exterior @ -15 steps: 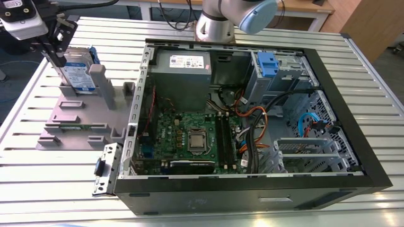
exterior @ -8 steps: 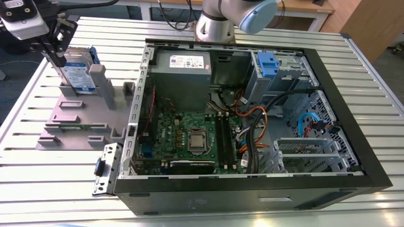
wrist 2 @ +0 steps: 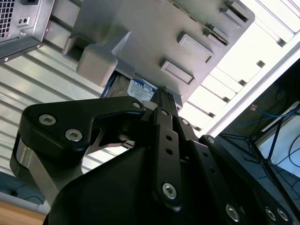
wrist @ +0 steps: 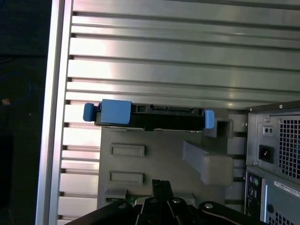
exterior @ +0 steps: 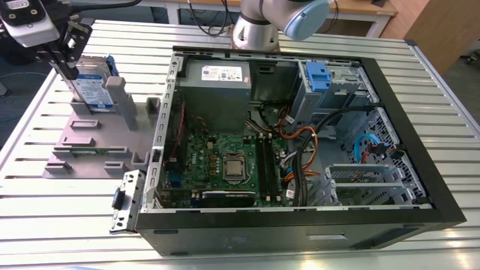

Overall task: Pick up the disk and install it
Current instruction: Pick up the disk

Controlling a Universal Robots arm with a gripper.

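The disk point(exterior: 96, 89) stands upright on its edge at the back of the grey plastic stand point(exterior: 90, 147), silver with a white-and-blue label and a blue bracket. In the first wrist view the disk point(wrist: 150, 117) shows edge-on, with blue tabs at both ends. In the second wrist view, part of the disk's label point(wrist 2: 142, 88) peeks out beyond the fingertips. My gripper point(exterior: 65, 66) hangs over the stand on the exterior view's left of the disk, a little apart from it. Its black fingers point(wrist: 161, 187) are pressed together with nothing between them.
An open computer case point(exterior: 420, 169) lies on the slatted metal table point(exterior: 60, 225), on the exterior view's right of the stand. Inside are a grey power supply point(exterior: 217, 84), a motherboard point(exterior: 225, 163), cables and a drive bay with a blue bracket point(exterior: 318, 76). A loose metal bracket point(exterior: 126, 201) lies by the case.
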